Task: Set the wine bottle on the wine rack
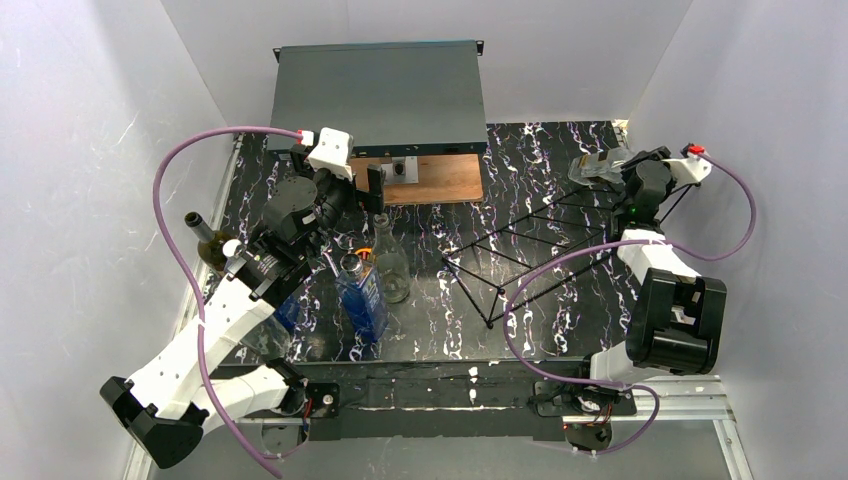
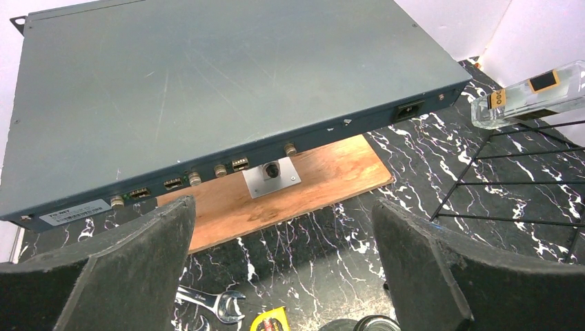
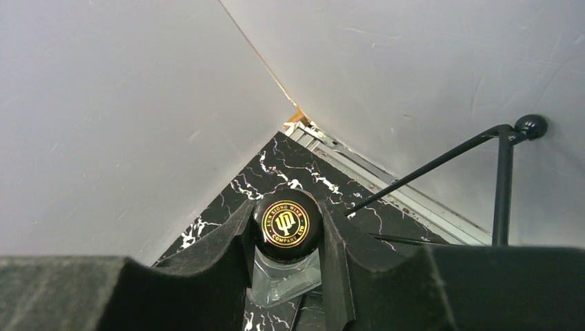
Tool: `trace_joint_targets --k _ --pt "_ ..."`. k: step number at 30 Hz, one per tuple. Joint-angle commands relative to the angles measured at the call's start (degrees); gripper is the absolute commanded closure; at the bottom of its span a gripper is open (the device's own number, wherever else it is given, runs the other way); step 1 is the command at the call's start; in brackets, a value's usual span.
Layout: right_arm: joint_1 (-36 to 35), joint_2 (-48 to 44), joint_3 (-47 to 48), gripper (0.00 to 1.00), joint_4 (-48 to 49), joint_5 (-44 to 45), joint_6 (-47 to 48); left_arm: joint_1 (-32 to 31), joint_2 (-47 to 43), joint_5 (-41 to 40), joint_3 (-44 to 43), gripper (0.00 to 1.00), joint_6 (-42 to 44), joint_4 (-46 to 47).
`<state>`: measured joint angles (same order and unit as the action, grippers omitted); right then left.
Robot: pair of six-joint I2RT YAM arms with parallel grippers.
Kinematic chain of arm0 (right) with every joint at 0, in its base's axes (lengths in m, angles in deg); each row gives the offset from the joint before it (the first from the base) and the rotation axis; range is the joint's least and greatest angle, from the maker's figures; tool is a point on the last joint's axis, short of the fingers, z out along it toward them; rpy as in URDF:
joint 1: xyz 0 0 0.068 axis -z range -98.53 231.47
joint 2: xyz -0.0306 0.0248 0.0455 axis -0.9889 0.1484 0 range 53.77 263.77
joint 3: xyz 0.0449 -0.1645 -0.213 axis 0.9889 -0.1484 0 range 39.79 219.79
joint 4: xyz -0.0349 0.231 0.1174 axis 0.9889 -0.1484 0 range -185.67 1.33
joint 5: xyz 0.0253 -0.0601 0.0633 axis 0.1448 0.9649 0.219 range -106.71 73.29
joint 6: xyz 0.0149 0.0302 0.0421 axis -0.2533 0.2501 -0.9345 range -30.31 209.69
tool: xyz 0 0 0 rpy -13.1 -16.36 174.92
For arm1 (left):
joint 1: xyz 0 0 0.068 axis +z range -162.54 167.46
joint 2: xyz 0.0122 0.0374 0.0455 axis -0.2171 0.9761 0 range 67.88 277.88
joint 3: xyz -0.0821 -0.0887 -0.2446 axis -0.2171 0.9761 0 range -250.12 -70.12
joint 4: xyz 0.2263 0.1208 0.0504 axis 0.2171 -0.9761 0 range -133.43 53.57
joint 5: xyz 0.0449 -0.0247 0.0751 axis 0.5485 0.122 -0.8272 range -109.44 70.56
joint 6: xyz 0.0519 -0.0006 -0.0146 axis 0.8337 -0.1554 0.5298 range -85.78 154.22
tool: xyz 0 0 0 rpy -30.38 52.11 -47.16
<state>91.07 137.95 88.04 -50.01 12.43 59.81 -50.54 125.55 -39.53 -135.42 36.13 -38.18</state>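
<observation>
To the left, the left tool (image 2: 283,207) hangs wide open above a blue bottle (image 1: 362,298) and a clear bottle (image 1: 393,268) on the marbled surface (image 1: 440,320). Rightward sits the wire wine rack (image 1: 530,255). At its far right end, the right tool (image 3: 286,207) clamps the clear wine bottle (image 2: 531,96) by its black cap (image 3: 286,231), which is gold-lettered "WINE COMPANY LTD".

I see a black marbled tabletop (image 1: 440,320) carrying a grey rack-mount unit (image 1: 380,95) at the back, a wooden board (image 1: 445,180) at its front edge, the wire wine rack (image 1: 520,255) to the right, and a blue bottle (image 1: 362,295) and a clear bottle (image 1: 392,265) standing centre-left.
</observation>
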Motion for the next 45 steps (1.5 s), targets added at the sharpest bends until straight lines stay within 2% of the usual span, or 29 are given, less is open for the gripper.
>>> trace_joint_targets --k 1,7,21,26,30,36,39,45 --pt "1.74 -1.9 1.63 0.99 -0.84 2.13 0.61 -0.39 -0.46 0.14 -1.1 0.02 -0.24 0.38" --pt "2.51 -3.68 -1.29 0.99 3.01 2.23 -3.58 -0.46 -0.36 0.39 -1.15 0.02 -0.42 0.35" --pt "7.0 -7.35 -10.09 0.99 9.78 2.14 -22.33 -0.83 0.4 0.76 -1.2 0.02 -0.75 0.27" --pt "7.0 -8.08 -12.62 0.99 13.27 2.13 -22.93 -0.94 0.77 1.15 -1.17 0.02 -1.07 0.13" --pt "6.92 -8.14 -14.12 0.99 16.76 0.48 -18.34 -1.04 0.78 1.33 -1.3 0.02 -1.36 0.0" --pt "6.08 -6.31 -12.37 0.99 15.78 -7.64 -15.05 -1.17 0.91 2.96 -1.81 0.02 -1.47 -0.82" --pt "5.42 -5.61 -10.46 0.99 10.87 -10.57 -15.6 -1.18 1.86 9.11 -3.34 0.02 -3.57 -1.97" --pt "2.29 -6.54 -11.1 0.99 8.38 -11.64 -17.53 -1.31 7.45 29.78 -8.18 0.02 -7.03 -5.22"
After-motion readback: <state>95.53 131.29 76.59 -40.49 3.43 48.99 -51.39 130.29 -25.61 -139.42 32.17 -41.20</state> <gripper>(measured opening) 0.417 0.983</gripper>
